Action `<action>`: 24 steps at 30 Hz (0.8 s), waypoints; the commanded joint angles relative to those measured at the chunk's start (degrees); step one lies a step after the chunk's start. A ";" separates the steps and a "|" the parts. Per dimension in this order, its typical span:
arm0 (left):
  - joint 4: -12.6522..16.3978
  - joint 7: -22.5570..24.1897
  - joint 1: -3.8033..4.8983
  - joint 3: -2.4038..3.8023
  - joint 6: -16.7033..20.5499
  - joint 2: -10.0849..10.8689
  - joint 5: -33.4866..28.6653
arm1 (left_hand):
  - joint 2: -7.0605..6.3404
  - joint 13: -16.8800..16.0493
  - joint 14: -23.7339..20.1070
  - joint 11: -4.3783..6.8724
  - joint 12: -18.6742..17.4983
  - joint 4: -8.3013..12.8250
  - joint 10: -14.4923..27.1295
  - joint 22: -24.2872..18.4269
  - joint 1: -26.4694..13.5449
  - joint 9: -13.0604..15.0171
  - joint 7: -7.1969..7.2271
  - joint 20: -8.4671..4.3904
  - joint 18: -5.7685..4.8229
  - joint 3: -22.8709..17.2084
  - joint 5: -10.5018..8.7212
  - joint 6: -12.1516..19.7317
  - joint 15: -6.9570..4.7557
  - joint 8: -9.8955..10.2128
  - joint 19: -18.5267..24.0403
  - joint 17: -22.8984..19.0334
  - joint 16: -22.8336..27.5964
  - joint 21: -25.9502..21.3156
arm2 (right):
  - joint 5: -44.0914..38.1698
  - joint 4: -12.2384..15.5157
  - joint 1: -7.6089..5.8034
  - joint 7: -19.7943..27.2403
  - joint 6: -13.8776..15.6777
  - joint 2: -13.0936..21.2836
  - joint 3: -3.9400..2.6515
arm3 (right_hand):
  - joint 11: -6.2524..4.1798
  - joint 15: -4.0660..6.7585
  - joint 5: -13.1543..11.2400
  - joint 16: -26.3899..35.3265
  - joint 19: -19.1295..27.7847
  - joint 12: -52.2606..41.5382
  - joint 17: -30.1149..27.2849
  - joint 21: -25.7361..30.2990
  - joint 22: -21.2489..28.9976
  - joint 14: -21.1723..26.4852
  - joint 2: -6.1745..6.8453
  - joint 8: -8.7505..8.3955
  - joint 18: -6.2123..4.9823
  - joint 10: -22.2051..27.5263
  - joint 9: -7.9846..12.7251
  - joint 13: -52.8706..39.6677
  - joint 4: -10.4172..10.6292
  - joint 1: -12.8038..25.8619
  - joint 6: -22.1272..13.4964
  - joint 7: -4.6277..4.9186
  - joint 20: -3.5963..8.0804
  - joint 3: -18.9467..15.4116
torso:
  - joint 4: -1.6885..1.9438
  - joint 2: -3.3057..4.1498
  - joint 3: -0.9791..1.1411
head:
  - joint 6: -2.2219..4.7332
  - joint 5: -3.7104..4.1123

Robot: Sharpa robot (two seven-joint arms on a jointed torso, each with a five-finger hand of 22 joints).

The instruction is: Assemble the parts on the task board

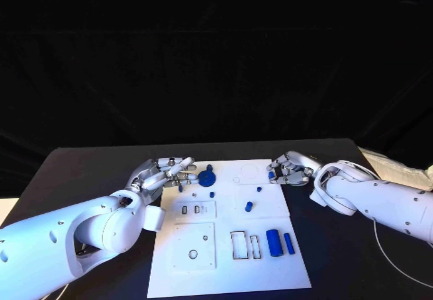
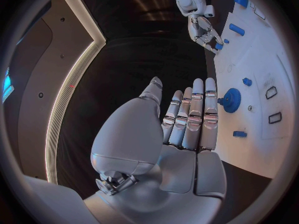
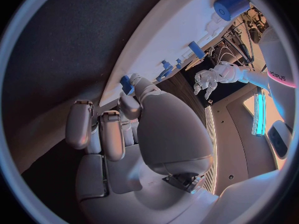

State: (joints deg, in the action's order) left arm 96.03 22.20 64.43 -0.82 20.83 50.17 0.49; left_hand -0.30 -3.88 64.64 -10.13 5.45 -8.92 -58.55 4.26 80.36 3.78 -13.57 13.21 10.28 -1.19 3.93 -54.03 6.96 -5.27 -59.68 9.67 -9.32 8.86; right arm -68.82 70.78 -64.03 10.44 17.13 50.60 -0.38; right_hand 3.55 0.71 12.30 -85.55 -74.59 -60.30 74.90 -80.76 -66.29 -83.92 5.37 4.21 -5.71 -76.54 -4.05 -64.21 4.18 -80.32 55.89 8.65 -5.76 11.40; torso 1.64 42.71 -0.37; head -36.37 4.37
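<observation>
Two hands flank the far end of the task board (image 1: 230, 269), seen from the head view. At centre left, left hand (image 1: 167, 173) hovering over the board's upper left corner, fingers extended and slightly apart, holding nothing; probably poised there to reach the blue gear (image 1: 208, 179) just beside its fingertips. In the left wrist view, same hand (image 2: 187, 122) flat and empty, gear (image 2: 231, 100) just past the fingertips. Below the gear, a small blue peg (image 1: 212, 194) and two slots in a raised square. Toward centre, a short blue cylinder (image 1: 248, 206) and a tiny blue piece (image 1: 259, 189) lying loose on the white plate, apparently awaiting placement. At lower centre, a rectangular recess, then a thick blue cylinder (image 1: 274, 243) and a thinner blue bar (image 1: 290, 244) side by side, well apart from both hands. At upper right of the board, right hand (image 1: 290, 169) curled over the edge, fingers drawn in around a small blue part (image 3: 127, 84), thumb and a finger seemingly pinching it; probably lifted clear for carrying to its seat. Exact seat for that part not discernible.
</observation>
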 commanded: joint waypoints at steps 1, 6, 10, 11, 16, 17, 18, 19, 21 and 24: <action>0.08 0.30 0.00 0.03 -1.11 -0.06 -0.07 | 0.42 0.02 0.33 -0.13 -0.36 0.42 -0.21 -0.10 0.06 -0.02 -0.07 -0.05 0.18 -0.03 -0.08 -0.01 0.05 0.37 -0.54 0.04 0.03 -0.26 | -0.13 -0.26 0.09 0.82 -1.60 -0.20 0.00 | -0.35 0.14 -0.34 0.05 0.04 -0.05 6.19 0.17 -0.12 -4.19 -0.61 0.32 0.69 0.22 -0.11 -0.14 -0.29 -0.08 0.88 -0.16 0.22 0.19 | -0.02 -0.01 0.02 | -0.05 -0.02; 0.09 0.28 0.00 0.03 -1.09 -0.03 -0.07 | 0.42 0.02 0.33 -0.13 -0.36 0.42 -0.21 -0.10 0.06 -0.02 -0.07 -0.05 0.18 -0.03 -0.08 -0.01 0.05 0.37 -0.54 0.04 0.03 -0.26 | -0.13 -0.42 0.11 0.91 -1.86 -0.27 0.00 | -0.67 0.38 -0.97 0.03 0.00 -0.24 6.28 0.13 -0.18 -4.21 -1.41 0.93 0.69 0.09 -0.31 -0.36 -0.48 -0.14 2.84 -0.57 0.39 0.78 | -0.06 0.00 0.06 | -0.10 0.04; 0.09 0.27 0.00 0.03 -1.06 -0.04 -0.07 | 0.42 0.02 0.33 -0.13 -0.36 0.42 -0.21 -0.10 0.06 -0.02 -0.07 -0.05 0.18 -0.03 -0.08 -0.01 0.05 0.37 -0.54 0.04 0.03 -0.26 | -0.16 -0.50 0.12 0.99 -2.08 -0.34 0.00 | -1.11 0.72 -2.10 -0.01 -0.08 -0.38 6.41 0.07 -0.32 -4.25 -2.06 1.55 0.71 -0.03 -0.48 -0.54 -0.76 -0.23 4.76 -1.13 0.65 1.40 | -0.05 -0.04 0.08 | -0.15 0.07; 0.09 0.26 0.00 0.03 -1.06 -0.04 -0.07 | 0.42 0.02 0.33 -0.13 -0.36 0.42 -0.21 -0.10 0.06 -0.02 -0.07 -0.05 0.18 -0.03 -0.08 -0.01 0.05 0.37 -0.54 0.04 0.03 -0.26 | -0.17 -0.51 0.13 0.99 -2.10 -0.35 -0.01 | -1.24 0.82 -2.41 -0.03 -0.10 -0.41 6.46 0.06 -0.35 -4.26 -2.25 1.72 0.72 -0.05 -0.53 -0.58 -0.85 -0.28 5.26 -1.28 0.73 1.58 | -0.01 -0.02 0.09 | -0.15 0.12; 0.05 0.21 0.00 0.03 -1.04 -0.06 -0.07 | 0.42 0.02 0.33 -0.13 -0.36 0.42 -0.21 -0.10 0.06 -0.02 -0.07 -0.05 0.18 -0.03 -0.08 -0.01 0.05 0.37 -0.54 0.04 0.03 -0.26 | -0.20 -0.73 0.13 1.04 -2.13 -0.36 -0.01 | -1.65 1.18 -3.29 -0.08 -0.28 -0.46 6.60 -0.06 -0.63 -4.29 -2.90 2.18 0.77 -0.15 -0.67 -0.69 -1.19 -0.40 6.73 -1.81 1.05 2.25 | 0.02 -0.03 0.11 | -0.17 0.28; 0.04 0.22 0.00 0.03 -1.03 -0.06 -0.07 | 0.42 0.02 0.33 -0.13 -0.36 0.42 -0.21 -0.10 0.06 -0.02 -0.07 -0.05 0.18 -0.03 -0.08 -0.01 0.05 0.37 -0.54 0.04 0.03 -0.26 | -0.18 -0.77 0.13 1.08 -2.12 -0.36 -0.01 | -1.73 1.24 -3.37 -0.09 -0.31 -0.48 6.63 -0.08 -0.66 -4.30 -3.02 2.26 0.78 -0.18 -0.70 -0.72 -1.27 -0.44 6.97 -1.90 1.11 2.38 | 0.01 -0.03 0.11 | -0.14 0.33; 0.03 0.21 0.00 0.03 -1.02 -0.06 -0.07 | 0.42 0.02 0.33 -0.13 -0.36 0.42 -0.21 -0.10 0.06 -0.02 -0.07 -0.05 0.18 -0.03 -0.08 -0.01 0.05 0.37 -0.54 0.04 0.03 -0.26 | -0.15 -0.80 0.13 1.12 -2.09 -0.36 -0.01 | -1.82 1.32 -3.45 -0.13 -0.38 -0.51 6.72 -0.12 -0.76 -4.32 -3.16 2.38 0.80 -0.22 -0.74 -0.76 -1.37 -0.49 7.28 -2.02 1.18 2.52 | 0.01 -0.03 0.09 | -0.12 0.35; 0.03 0.21 0.00 0.03 -1.01 -0.07 -0.07 | 0.42 0.02 0.33 -0.13 -0.36 0.42 -0.21 -0.10 0.06 -0.02 -0.07 -0.05 0.18 -0.03 -0.08 -0.01 0.05 0.37 -0.54 0.04 0.03 -0.26 | -0.05 -0.81 0.13 1.17 -2.04 -0.37 -0.01 | -1.88 1.37 -3.52 -0.15 -0.40 -0.56 6.76 -0.14 -0.80 -4.33 -3.25 2.45 0.81 -0.27 -0.77 -0.81 -1.44 -0.51 7.49 -2.10 1.23 2.63 | 0.01 -0.02 0.09 | -0.11 0.37; 0.03 0.21 0.00 0.03 -1.00 -0.07 -0.07 | 0.42 0.02 0.33 -0.13 -0.36 0.42 -0.21 -0.10 0.06 -0.02 -0.07 -0.05 0.18 -0.03 -0.08 -0.01 0.05 0.37 -0.54 0.04 0.03 -0.26 | 0.21 -0.78 0.13 1.26 -1.82 -0.38 -0.01 | -2.04 1.50 -3.61 -0.21 -0.51 -0.65 6.89 -0.20 -0.96 -4.36 -3.54 2.63 0.84 -0.39 -0.84 -0.90 -1.57 -0.53 7.98 -2.29 1.35 2.88 | 0.00 -0.01 0.09 | -0.14 0.36; 0.02 0.21 -0.01 0.03 -1.01 -0.09 -0.07 | 0.50 0.03 0.37 -0.12 -0.38 0.51 -0.21 -0.11 0.10 -0.02 -0.06 -0.06 0.18 -0.03 -0.07 -0.02 0.04 0.38 -0.60 0.09 0.05 -0.29 | 1.03 -0.53 0.13 1.21 -0.82 -0.39 -0.02 | -2.25 1.68 -3.66 -0.27 -0.62 -0.85 7.03 -0.28 -1.13 -4.40 -3.94 2.86 0.88 -0.59 -0.93 -1.09 -1.74 -0.51 8.59 -2.55 1.52 3.22 | -0.01 -0.03 0.12 | -0.16 0.35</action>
State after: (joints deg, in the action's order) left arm 95.98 22.12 64.42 -0.82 20.81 50.18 0.49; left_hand -0.30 -3.88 64.64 -10.13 5.45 -8.76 -58.55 4.21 80.36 3.79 -13.57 13.00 10.28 -1.36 3.93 -54.03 6.96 -5.27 -59.89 9.71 -9.32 8.86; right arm -68.37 70.06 -64.03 11.07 16.34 50.34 -0.48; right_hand 1.55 1.97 8.72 -85.55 -75.32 -60.86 74.94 -80.76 -67.36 -83.93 2.39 6.86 -5.72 -77.07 -4.74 -65.26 2.52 -80.68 63.41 6.60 -4.60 14.33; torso 1.64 42.68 -0.26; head -36.51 4.71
